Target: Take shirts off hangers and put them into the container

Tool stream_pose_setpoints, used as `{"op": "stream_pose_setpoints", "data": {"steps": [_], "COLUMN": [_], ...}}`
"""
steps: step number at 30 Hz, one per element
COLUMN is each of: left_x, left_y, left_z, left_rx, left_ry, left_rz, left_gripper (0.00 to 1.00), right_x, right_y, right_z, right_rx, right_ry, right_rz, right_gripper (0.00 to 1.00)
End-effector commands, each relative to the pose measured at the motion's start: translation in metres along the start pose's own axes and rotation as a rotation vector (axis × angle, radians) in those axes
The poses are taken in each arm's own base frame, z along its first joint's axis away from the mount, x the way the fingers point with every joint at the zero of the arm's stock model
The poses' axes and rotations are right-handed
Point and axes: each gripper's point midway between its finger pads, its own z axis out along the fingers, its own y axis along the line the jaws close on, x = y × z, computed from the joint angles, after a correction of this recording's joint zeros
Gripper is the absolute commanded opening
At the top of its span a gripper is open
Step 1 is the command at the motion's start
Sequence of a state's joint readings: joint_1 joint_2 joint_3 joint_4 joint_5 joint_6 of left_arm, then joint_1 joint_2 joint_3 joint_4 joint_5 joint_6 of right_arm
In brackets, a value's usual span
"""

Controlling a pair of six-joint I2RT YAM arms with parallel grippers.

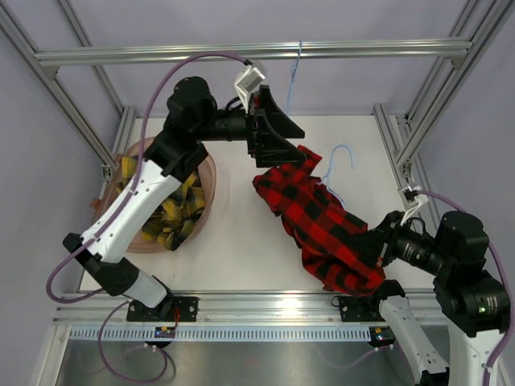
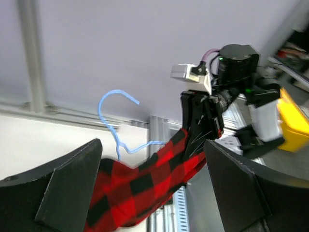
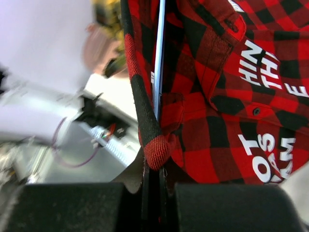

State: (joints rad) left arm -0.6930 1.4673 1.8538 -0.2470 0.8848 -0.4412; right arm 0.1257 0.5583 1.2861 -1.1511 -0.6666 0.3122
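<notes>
white table, aluminium frame | left tool released | right tool clenched on red shirt

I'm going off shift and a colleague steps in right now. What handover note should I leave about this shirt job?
Left gripper: open, fingers clear of the red shirt, not clamped.
Right gripper: shut on the red shirt's lower end; the blue hanger wire runs down to its jaws.
Done: yellow shirt lies in the container; a bare second hanger hangs from the top rail.
Left: get the red shirt off its hanger and into the container.
</notes>
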Motion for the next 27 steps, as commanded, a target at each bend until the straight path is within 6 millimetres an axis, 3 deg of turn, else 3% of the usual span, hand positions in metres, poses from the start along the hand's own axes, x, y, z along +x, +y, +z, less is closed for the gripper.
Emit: {"op": "stream_pose_setpoints", "data": {"steps": [1,2,4,7,17,20,27], "left_x": [0.014,0.009,0.021,0.035,0.055,0.063,0.075], "left_y": [-0.020,-0.022,-0.013,-0.005,-0.021,-0.022,-0.021], "left_z": [0.011,0.013,0.016,0.020,0.021,0.026,0.031], "left_rx": [0.249,0.278,0.277,0.284,0.377,0.391,0.401], "left_ry": [0.077,0.046,0.060,0.092,0.109,0.126,0.146], "left_rz": [-0.103,-0.064,-0.116,-0.163,-0.196,-0.217,-0.250], "left_gripper": [0.89,0.89,0.89,0.88,0.83,0.75,0.32], "right_x": [0.018,0.023,0.032,0.041,0.040,0.038,0.039], "right_y": [0.043,0.043,0.055,0.058,0.068,0.068,0.070], "right_z": [-0.012,-0.010,-0.016,-0.017,-0.023,-0.023,-0.024], "right_rx": [-0.245,-0.264,-0.351,-0.402,-0.457,-0.458,-0.471], "right_ry": [0.061,0.075,0.092,0.102,0.103,0.101,0.101], "right_rz": [0.007,0.023,0.031,0.039,0.014,0.012,0.003], "right_gripper": [0.00,0.00,0.00,0.00,0.00,0.00,0.00]}}
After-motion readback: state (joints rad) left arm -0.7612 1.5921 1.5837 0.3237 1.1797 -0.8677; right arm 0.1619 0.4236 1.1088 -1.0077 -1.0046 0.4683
